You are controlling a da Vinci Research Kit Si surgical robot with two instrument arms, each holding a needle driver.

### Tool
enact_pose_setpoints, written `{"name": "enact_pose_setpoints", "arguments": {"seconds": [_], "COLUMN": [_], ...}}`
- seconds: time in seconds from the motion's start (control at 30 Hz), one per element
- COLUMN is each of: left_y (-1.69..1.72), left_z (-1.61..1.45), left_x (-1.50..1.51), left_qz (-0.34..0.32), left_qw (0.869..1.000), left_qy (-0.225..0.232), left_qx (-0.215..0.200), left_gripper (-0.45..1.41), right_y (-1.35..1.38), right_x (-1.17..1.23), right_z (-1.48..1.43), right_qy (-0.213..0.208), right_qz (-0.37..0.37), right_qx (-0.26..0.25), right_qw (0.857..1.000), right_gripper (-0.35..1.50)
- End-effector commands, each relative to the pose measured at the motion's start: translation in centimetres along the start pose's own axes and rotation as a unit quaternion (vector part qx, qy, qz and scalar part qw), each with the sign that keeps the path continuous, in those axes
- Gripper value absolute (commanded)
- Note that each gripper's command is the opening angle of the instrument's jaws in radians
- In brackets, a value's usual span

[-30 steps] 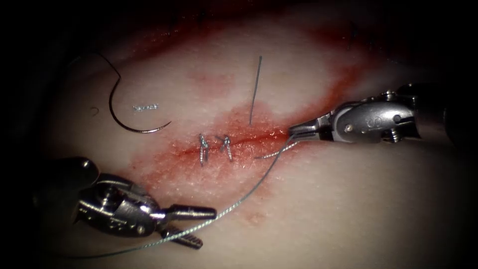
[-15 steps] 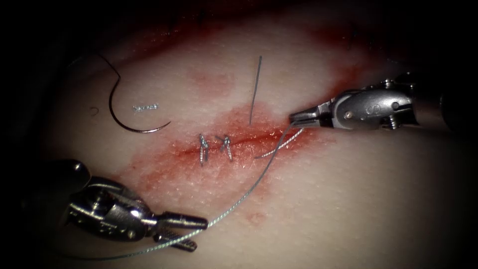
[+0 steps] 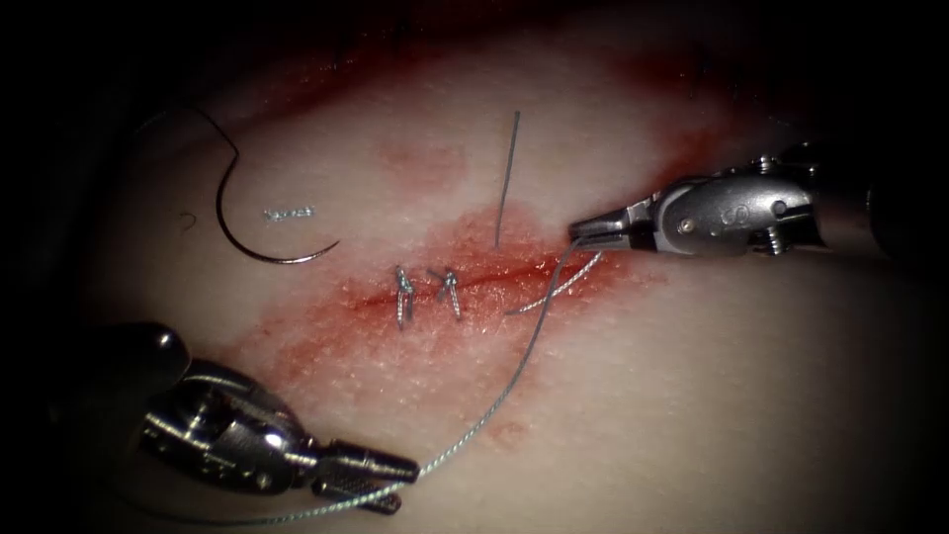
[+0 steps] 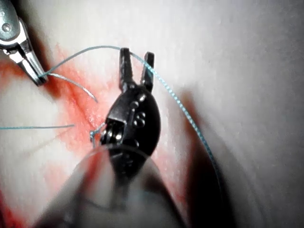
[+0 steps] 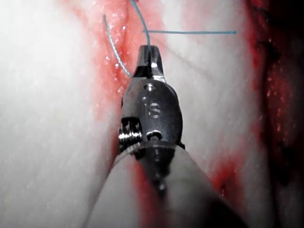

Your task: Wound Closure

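Two knotted stitches (image 3: 427,294) close the left part of the cut (image 3: 514,274); its right part looks unclosed. The right end effector (image 3: 576,232) pinches the thread (image 3: 494,405); the left end effector (image 3: 405,485) is spread astride it. The needle (image 3: 242,222) lies free near the tissue's (image 3: 692,396) upper-left edge.

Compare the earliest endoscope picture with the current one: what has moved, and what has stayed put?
The left pincer, open around the thread, has slid down and leftward. The right pincer, shut on the thread, has edged up and left, leaving the thread a little more bowed. Unchanged: the needle lying free on the tissue left of the cut, both finished stitches, and the loose thread piece.
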Motion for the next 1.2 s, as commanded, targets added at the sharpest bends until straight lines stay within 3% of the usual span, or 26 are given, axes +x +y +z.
{"name": "enact_pose_setpoints", "arguments": {"seconds": [0.03, 0.13, 0.33, 0.37, 0.43, 0.5, 0.63, 0.73, 0.93, 1.03, 1.2], "left_y": [0.01, 0.04, 0.04, 0.04, 0.04, 0.04, 0.03, 0.03, 0.02, -0.01, -0.11], "left_z": [0.09, 0.13, 0.19, 0.18, 0.18, 0.18, 0.18, 0.17, 0.19, 0.18, 0.08], "left_x": [-0.04, -0.02, 0.03, 0.04, 0.04, 0.05, 0.06, 0.07, 0.06, 0.02, -0.11], "left_qz": [0.006, 0.009, 0.019, 0.022, 0.023, 0.024, 0.027, 0.029, 0.035, 0.047, 0.045], "left_qw": [1.000, 1.000, 0.999, 0.999, 0.999, 0.999, 0.999, 0.998, 0.998, 0.998, 0.999], "left_qy": [0.006, 0.010, 0.027, 0.031, 0.032, 0.034, 0.039, 0.044, 0.046, 0.047, 0.002], "left_qx": [-0.002, -0.004, -0.010, -0.012, -0.012, -0.013, -0.015, -0.017, -0.017, -0.017, 0.008], "left_gripper": [0.17, 0.32, 0.37, 0.51, 0.54, 0.73, 0.78, 0.66, -0.45, -0.45, -0.45], "right_y": [-0.01, -0.01, -0.01, -0.01, -0.01, -0.01, -0.01, -0.02, -0.02, -0.03, -0.03], "right_x": [-0.02, -0.01, 0.01, 0.01, 0.00, 0.01, 0.01, 0.01, 0.02, 0.04, 0.07], "right_z": [0.10, 0.11, 0.12, 0.12, 0.12, 0.12, 0.13, 0.13, 0.13, 0.14, 0.12], "right_qy": [0.001, 0.001, 0.000, 0.000, 0.000, 0.000, 0.000, 0.000, 0.001, 0.001, 0.002], "right_qz": [0.000, 0.003, 0.004, 0.004, 0.004, 0.004, 0.004, 0.007, 0.007, 0.007, 0.009], "right_qx": [0.001, 0.001, 0.000, 0.000, 0.000, 0.000, 0.000, 0.000, -0.001, -0.001, 0.000], "right_qw": [1.000, 1.000, 1.000, 1.000, 1.000, 1.000, 1.000, 1.000, 1.000, 1.000, 1.000], "right_gripper": [-0.35, -0.35, -0.35, -0.35, -0.35, -0.35, -0.35, -0.35, -0.35, -0.35, -0.35]}}
